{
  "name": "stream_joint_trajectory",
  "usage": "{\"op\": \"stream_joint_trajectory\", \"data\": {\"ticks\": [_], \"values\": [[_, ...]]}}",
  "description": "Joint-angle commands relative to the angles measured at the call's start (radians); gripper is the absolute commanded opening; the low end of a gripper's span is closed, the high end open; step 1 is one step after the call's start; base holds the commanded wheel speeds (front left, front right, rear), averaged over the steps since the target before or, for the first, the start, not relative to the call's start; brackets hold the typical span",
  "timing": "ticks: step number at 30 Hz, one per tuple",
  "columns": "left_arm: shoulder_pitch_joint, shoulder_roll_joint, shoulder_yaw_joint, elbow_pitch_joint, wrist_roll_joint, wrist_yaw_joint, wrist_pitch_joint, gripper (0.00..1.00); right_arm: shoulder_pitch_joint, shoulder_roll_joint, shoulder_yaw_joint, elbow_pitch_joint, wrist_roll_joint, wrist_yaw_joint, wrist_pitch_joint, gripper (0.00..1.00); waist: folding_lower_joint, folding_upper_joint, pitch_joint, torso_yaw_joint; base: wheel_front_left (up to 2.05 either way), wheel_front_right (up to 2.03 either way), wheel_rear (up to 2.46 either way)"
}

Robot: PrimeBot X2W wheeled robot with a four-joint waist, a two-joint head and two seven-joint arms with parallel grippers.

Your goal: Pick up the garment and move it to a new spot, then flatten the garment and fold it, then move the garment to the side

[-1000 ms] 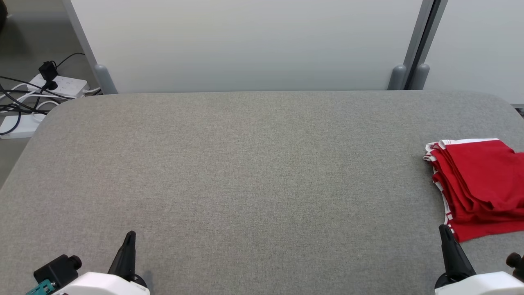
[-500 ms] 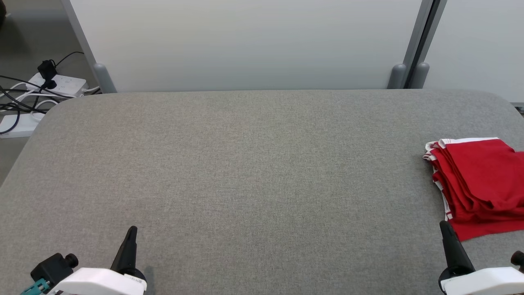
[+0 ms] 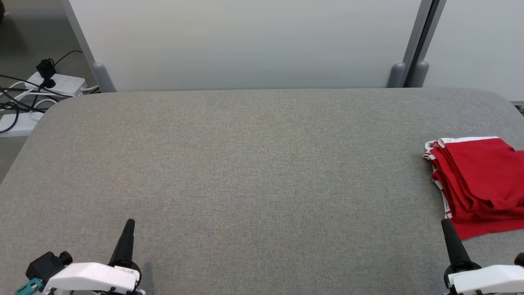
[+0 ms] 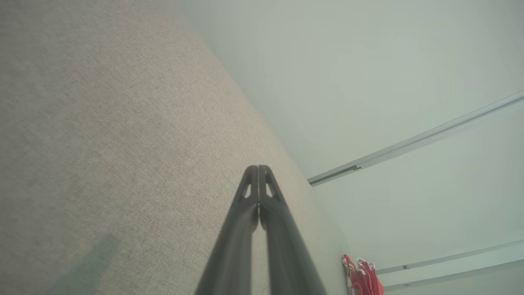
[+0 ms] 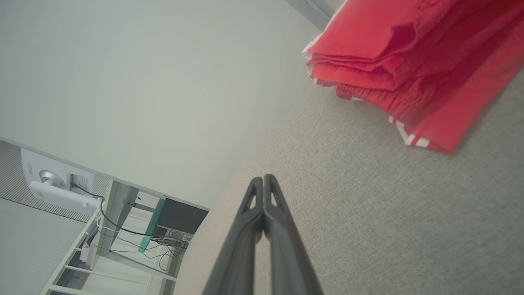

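Garment (image 3: pixel 479 184) lay folded, red, at the table's (image 3: pixel 245 164) right edge.
Head view: left gripper (image 3: pixel 129 224) near left, right gripper (image 3: pixel 445 224) just beside the garment. Left wrist view: fingers pressed together, empty. Right wrist view: the same.

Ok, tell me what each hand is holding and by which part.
Nothing. The left hand and right hand are both shut, empty; the red garment lies apart on the table.

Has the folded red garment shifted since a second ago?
No. The folded red garment keeps its gap to the grey fabric table's far edge; the camera tilted.
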Motion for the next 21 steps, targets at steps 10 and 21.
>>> {"op": "stream_joint_trajectory", "data": {"ticks": [10, 21], "values": [[-0.069, -0.017, 0.073, -0.017, -0.090, -0.036, 0.030, 0.00, -0.064, -0.021, -0.001, -0.010, 0.130, 0.000, 0.023, 0.00, 0.0000, 0.0000, 0.003, -0.001, 0.00, 0.00, 0.00], [-0.080, -0.048, 0.117, -0.009, -0.178, -0.065, 0.062, 0.00, -0.084, -0.022, -0.009, 0.006, 0.257, 0.000, 0.041, 0.00, 0.0000, 0.0000, 0.006, -0.002, 0.00, 0.00, 0.00]]}}
